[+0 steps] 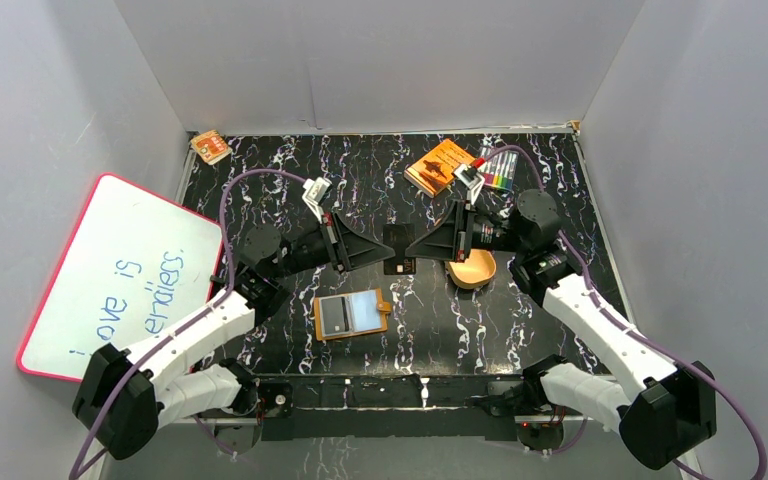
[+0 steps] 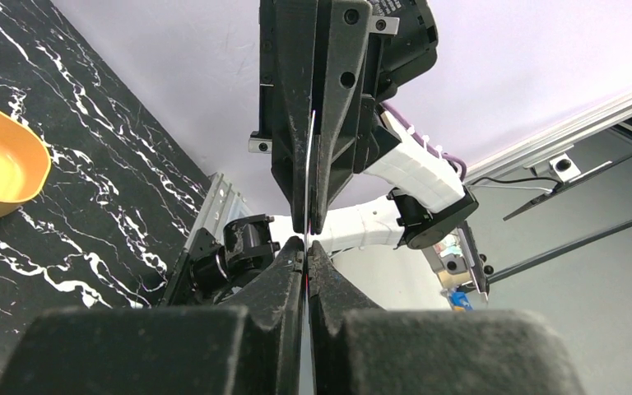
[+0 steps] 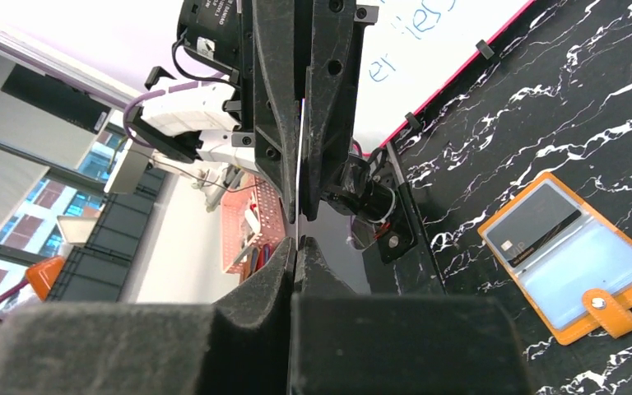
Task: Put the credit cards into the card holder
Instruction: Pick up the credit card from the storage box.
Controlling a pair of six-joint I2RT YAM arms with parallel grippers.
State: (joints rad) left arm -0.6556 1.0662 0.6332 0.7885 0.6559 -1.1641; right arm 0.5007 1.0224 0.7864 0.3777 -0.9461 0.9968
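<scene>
The card holder (image 1: 352,314) lies open on the black marble table, toward the near edge. A grey credit card (image 1: 333,316) sits in its left half and an empty pale blue pocket (image 1: 365,311) in its right. The right wrist view also shows the card holder (image 3: 572,259). Above the table's middle, a dark credit card (image 1: 398,262) hangs flat between both grippers. My left gripper (image 1: 385,252) is shut on its left edge and my right gripper (image 1: 412,250) on its right edge. Both wrist views show this credit card (image 2: 307,237) (image 3: 298,229) edge-on as a thin line, with my left gripper (image 2: 305,245) and right gripper (image 3: 297,243) tip to tip.
A gold oval tray (image 1: 473,268) sits just right of the held card, under my right arm. An orange book (image 1: 441,166) and a marker pack (image 1: 498,170) lie at the back. A whiteboard (image 1: 120,275) leans on the left.
</scene>
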